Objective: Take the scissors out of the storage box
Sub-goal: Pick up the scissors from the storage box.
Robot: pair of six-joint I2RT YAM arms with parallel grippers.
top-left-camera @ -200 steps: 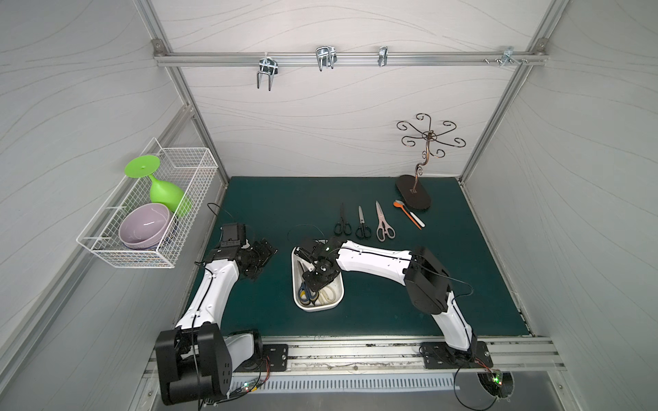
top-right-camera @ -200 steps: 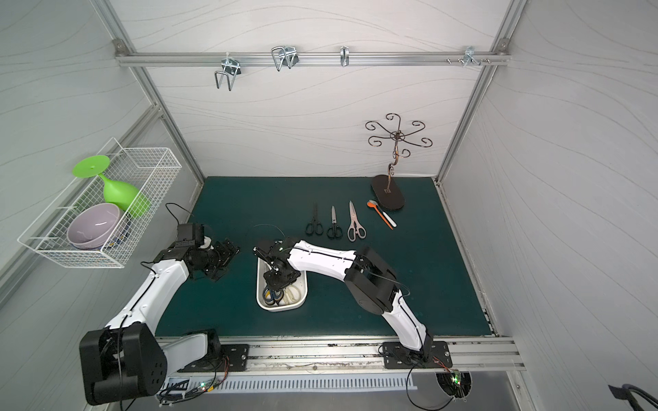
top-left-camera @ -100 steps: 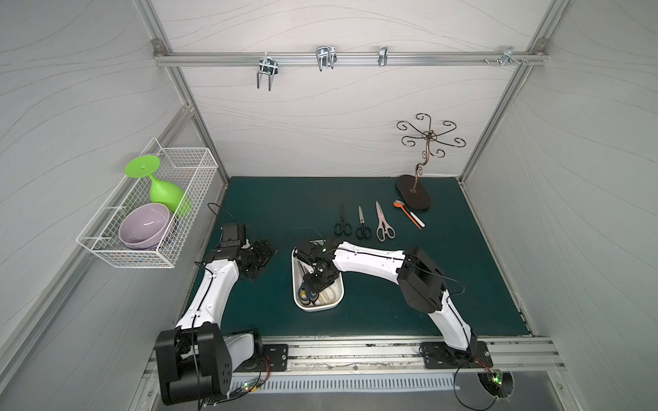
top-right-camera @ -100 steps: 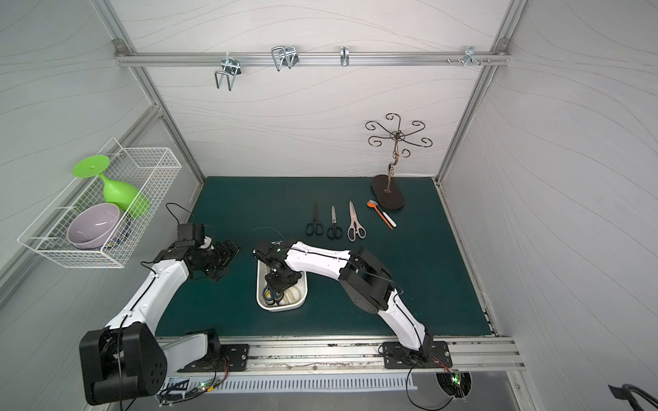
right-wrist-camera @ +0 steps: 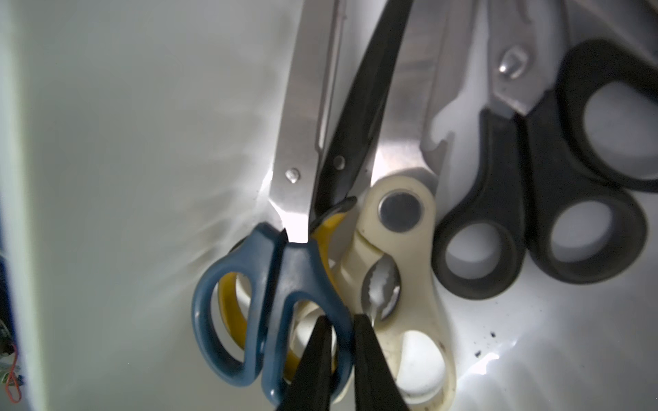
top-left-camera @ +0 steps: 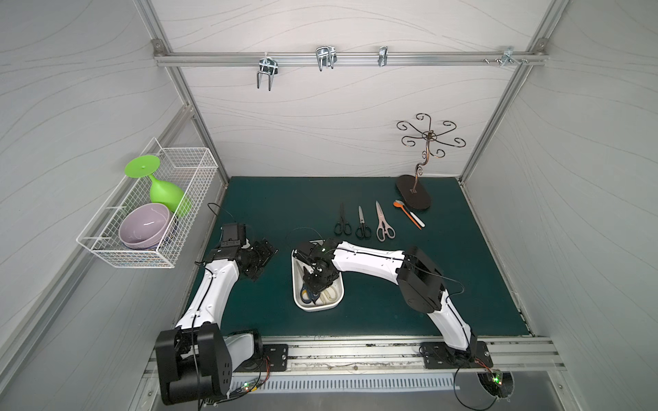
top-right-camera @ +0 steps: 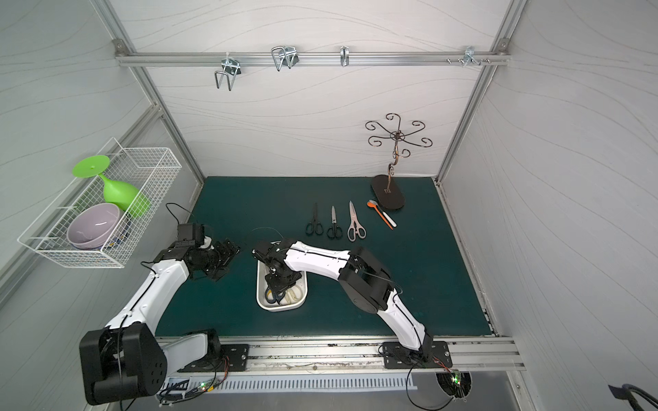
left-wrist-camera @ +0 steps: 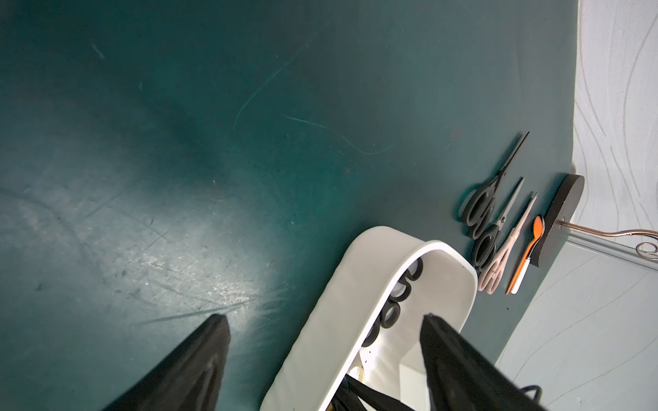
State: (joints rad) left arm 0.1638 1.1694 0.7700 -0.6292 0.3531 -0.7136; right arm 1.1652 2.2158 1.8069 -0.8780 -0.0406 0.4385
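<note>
- My right gripper [right-wrist-camera: 340, 322] has just pinched shut. A second ago its jaws stood a little apart; now they clamp one handle loop of the blue scissors [right-wrist-camera: 285, 270].
- That pair has not left yet. It lies on the floor of the storage box [top-left-camera: 318, 308], handles toward the end nearer my base rail.
- My right arm has barely shifted above the box meanwhile, so I judge this is the grasp closing, not the lift.
- My left gripper [left-wrist-camera: 324, 316] is unchanged: jaws wide, holding nothing, hovering over the counter [top-left-camera: 285, 199] just beside the box.
- Three pairs already lie in a row on the counter: the long black pair [top-left-camera: 342, 222], the short black pair [top-left-camera: 362, 227] and the pink pair [top-left-camera: 382, 222].
- The blue one would be the fourth out. The yellow pair [right-wrist-camera: 231, 313], cream pair [right-wrist-camera: 402, 249] and black-handled pairs [right-wrist-camera: 541, 199] would remain inside.
- The yellow handle sits tucked under the blue loops, and the cream handle touches them, so a straight pull could drag either along. I should rise slowly.
</note>
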